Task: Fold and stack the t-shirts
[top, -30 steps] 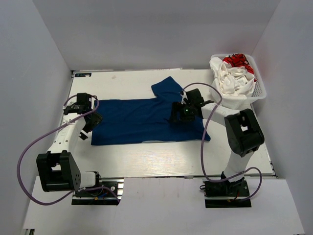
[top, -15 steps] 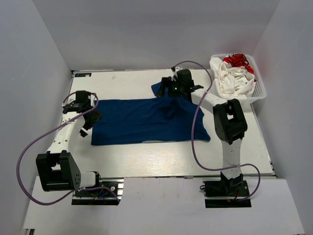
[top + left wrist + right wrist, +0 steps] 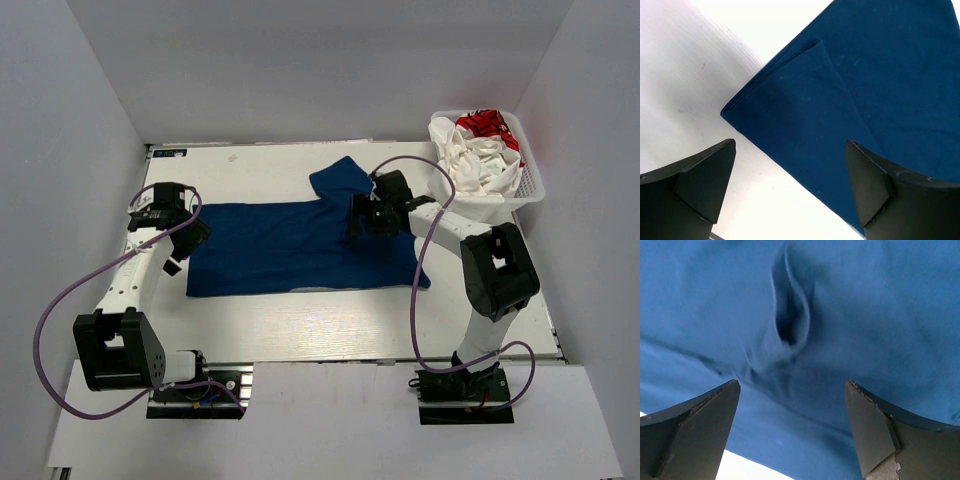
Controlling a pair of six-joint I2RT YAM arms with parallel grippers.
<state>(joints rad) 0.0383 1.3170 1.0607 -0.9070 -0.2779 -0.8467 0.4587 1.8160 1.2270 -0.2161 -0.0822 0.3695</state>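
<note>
Looking at blue t-shirt (image 3: 290, 245) laid flat mid-worktop (image 3: 300, 325), long side running left-right, 1 sleeve sticking out at far right corner. Left hand (image 3: 182, 250) released, jaws wide, nothing between them; hovering over shirt's left edge. From left wrist: folded corner of blue cloth below and between the fingers, 2 layers showing at the edge, bare white worktop beside it. Right hand (image 3: 362, 218) also released, jaws wide, grasping nothing; over shirt's right part, near the sleeve. From right wrist: blue cloth filling almost the whole view, 1 raised pucker between the fingers. Can't tell whether right hand touches cloth. White t-shirt (image 3: 468, 160) with red print bunched in white mesh basket (image 3: 535, 185) at far right corner of worktop, spilling over the near rim, well apart from the blue one.
</note>
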